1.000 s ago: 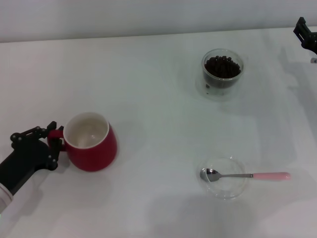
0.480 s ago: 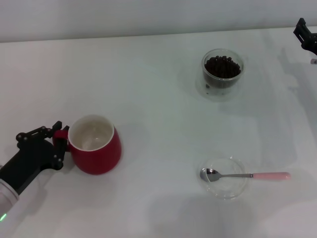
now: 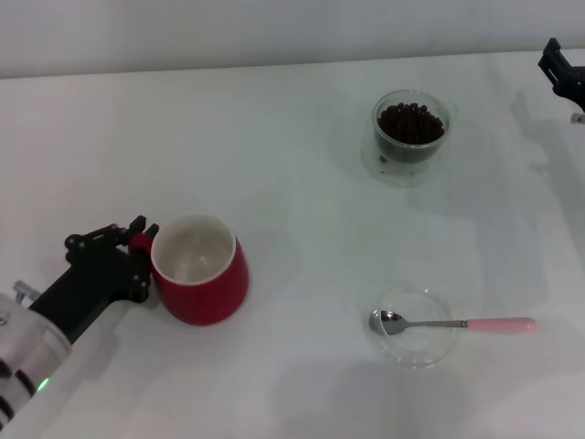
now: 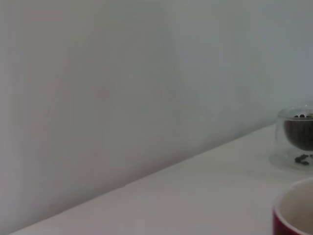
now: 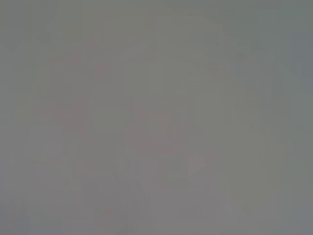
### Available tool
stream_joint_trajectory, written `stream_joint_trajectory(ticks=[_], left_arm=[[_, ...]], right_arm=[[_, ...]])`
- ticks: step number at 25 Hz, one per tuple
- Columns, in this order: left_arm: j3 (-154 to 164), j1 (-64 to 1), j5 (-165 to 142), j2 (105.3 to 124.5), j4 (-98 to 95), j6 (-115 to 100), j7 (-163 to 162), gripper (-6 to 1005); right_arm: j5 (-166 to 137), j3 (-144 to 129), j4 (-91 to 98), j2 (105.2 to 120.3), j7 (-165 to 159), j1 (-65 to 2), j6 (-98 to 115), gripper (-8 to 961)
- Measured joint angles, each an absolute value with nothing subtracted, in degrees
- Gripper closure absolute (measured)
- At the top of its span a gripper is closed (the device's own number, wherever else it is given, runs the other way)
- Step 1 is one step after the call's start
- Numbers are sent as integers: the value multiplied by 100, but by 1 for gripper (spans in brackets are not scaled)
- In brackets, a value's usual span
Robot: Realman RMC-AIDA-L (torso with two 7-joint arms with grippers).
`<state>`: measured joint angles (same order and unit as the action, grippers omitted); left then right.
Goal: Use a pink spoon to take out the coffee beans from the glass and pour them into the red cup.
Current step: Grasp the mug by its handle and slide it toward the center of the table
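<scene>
Left pincer (image 3: 137, 256): clamped on red cup (image 3: 203, 272) handle, near-left counter (image 3: 274, 183).
Right pincer (image 3: 559, 69): far right; opening cannot be told.
Pink spoon (image 3: 452, 323): untouched on saucer (image 3: 411, 347).
Advice: cup to be kept level, brought near glass (image 3: 410, 135).

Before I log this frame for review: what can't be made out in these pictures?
- Right gripper: cut off by the head view's right edge, so its fingers can't be read.
- Right wrist view: a flat grey blank; nothing can be told apart.
- Left gripper: at the red cup handle; the handle is mostly hidden behind its fingers.
- Glass and red cup: cut off by the left wrist view's edges.
- Spoon: seen only in the head view.
</scene>
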<state>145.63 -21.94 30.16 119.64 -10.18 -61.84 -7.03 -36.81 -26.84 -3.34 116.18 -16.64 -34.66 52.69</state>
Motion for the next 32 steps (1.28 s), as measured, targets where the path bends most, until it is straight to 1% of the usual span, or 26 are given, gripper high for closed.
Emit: stream_joint_trajectory(ticks=[7, 20, 25, 31, 32], left_arm=[[14579, -2382, 3024, 11962, -1134, -6012, -685, 886], [14600, -2283, 2994, 11970, -1231, -6002, -685, 898], [14582, -2183, 3019, 11971, -1231, -5995, -686, 814], [14563, -2120, 3123, 11971, -1230, -5993, -692, 655], [14561, -2109, 3168, 11971, -1230, -5990, -692, 608]], right_arm=[[-3683, -2672, -418, 11618, -1671, -3427, 5292, 82], [-3682, -2714, -502, 11618, -1670, -3416, 5318, 82], [-3682, -2729, -509, 11618, -1669, -3419, 5317, 82], [-3682, -2734, -514, 11618, -1669, -3419, 5317, 82], [-3682, -2734, -514, 11618, -1669, -3419, 5317, 82]])
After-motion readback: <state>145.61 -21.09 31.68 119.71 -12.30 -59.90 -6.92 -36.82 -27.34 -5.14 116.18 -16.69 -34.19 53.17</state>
